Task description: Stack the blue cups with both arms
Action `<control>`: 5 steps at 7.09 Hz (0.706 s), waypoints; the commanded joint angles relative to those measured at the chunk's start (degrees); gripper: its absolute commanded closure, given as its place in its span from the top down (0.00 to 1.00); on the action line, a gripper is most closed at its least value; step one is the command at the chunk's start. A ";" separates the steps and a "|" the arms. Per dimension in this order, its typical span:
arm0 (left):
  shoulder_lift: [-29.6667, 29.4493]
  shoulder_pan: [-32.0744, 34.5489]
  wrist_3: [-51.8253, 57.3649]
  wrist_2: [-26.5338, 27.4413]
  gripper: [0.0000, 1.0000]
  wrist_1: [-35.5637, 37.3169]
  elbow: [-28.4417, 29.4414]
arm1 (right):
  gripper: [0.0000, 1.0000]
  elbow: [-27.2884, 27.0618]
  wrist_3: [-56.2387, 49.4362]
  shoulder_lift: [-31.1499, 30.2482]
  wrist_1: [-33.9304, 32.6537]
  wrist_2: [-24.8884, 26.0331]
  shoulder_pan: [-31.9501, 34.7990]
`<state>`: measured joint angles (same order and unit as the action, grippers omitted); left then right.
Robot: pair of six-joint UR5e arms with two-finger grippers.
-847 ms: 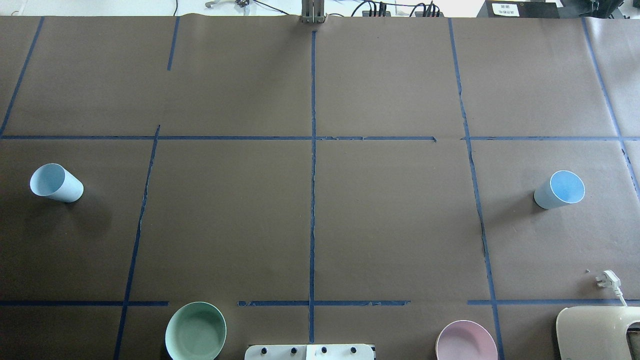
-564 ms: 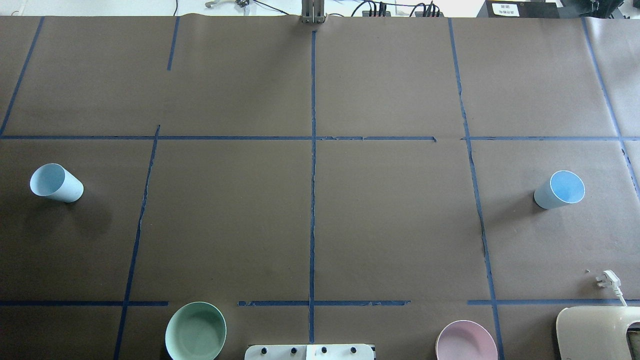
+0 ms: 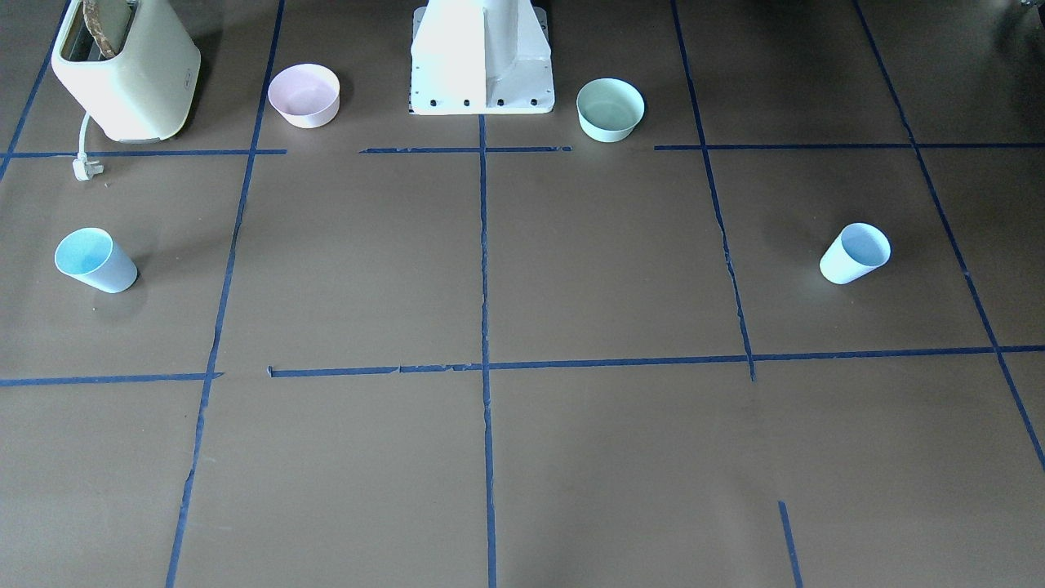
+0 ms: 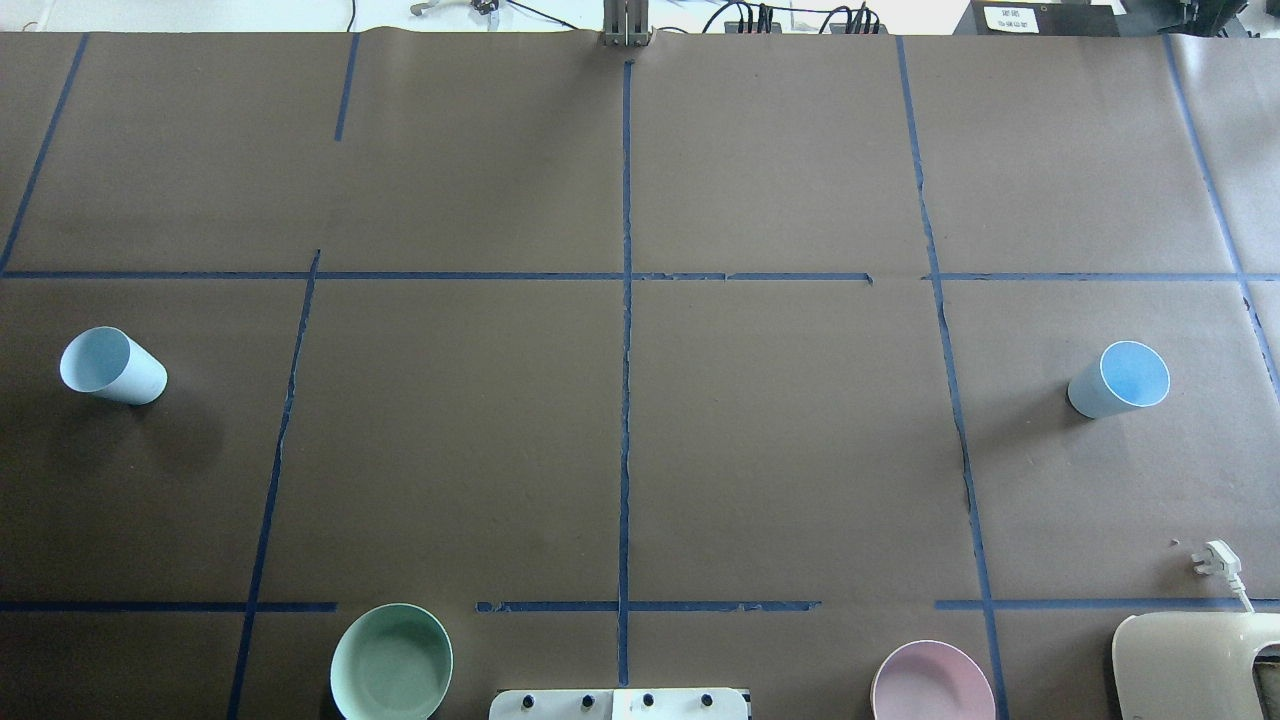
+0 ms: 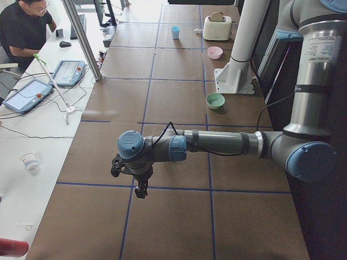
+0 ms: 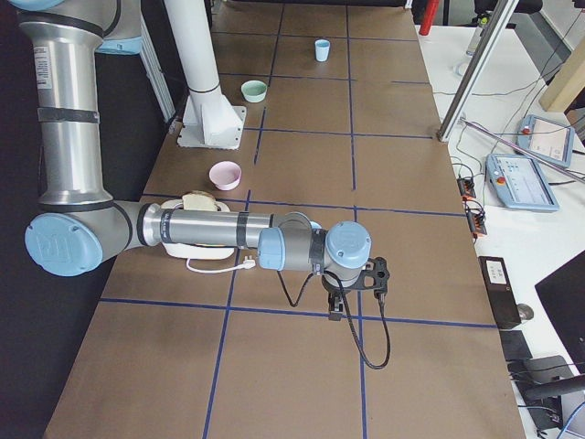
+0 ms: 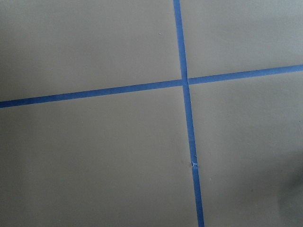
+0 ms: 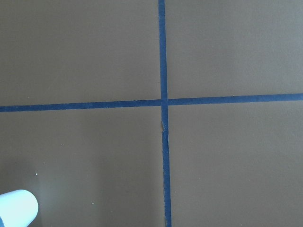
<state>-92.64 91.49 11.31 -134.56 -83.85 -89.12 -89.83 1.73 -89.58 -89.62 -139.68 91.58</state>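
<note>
Two pale-blue cups stand upright, far apart on the brown table. One is at the left of the overhead view (image 4: 112, 365) and at the right of the front-facing view (image 3: 855, 253). The other is at the overhead view's right (image 4: 1120, 380) and the front-facing view's left (image 3: 94, 260). Its rim shows in the corner of the right wrist view (image 8: 16, 208). Neither arm shows in the overhead or front-facing views. The left gripper (image 5: 141, 188) and right gripper (image 6: 336, 309) show only in the side views, raised above the table. I cannot tell if they are open or shut.
A mint-green bowl (image 4: 391, 662) and a pink bowl (image 4: 932, 682) sit on either side of the white pedestal (image 3: 482, 57). A cream toaster (image 3: 122, 69) with a loose plug (image 4: 1215, 560) stands at the robot's right. A person (image 5: 21, 27) sits at the side bench.
</note>
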 commanded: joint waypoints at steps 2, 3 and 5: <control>-0.09 0.00 -0.14 0.00 1.00 0.00 -0.09 | 1.00 0.00 0.21 0.46 -0.02 -0.07 -0.09; -0.18 0.00 -0.14 0.00 1.00 0.00 -0.18 | 1.00 0.00 0.12 0.46 0.06 -0.07 -0.09; -0.26 0.00 -0.75 0.00 1.00 0.00 -0.70 | 1.00 -0.08 0.20 0.46 0.06 -0.07 -0.09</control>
<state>-92.83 91.49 11.01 -134.56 -83.85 -89.56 -89.83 1.87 -89.09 -89.61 -139.74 91.50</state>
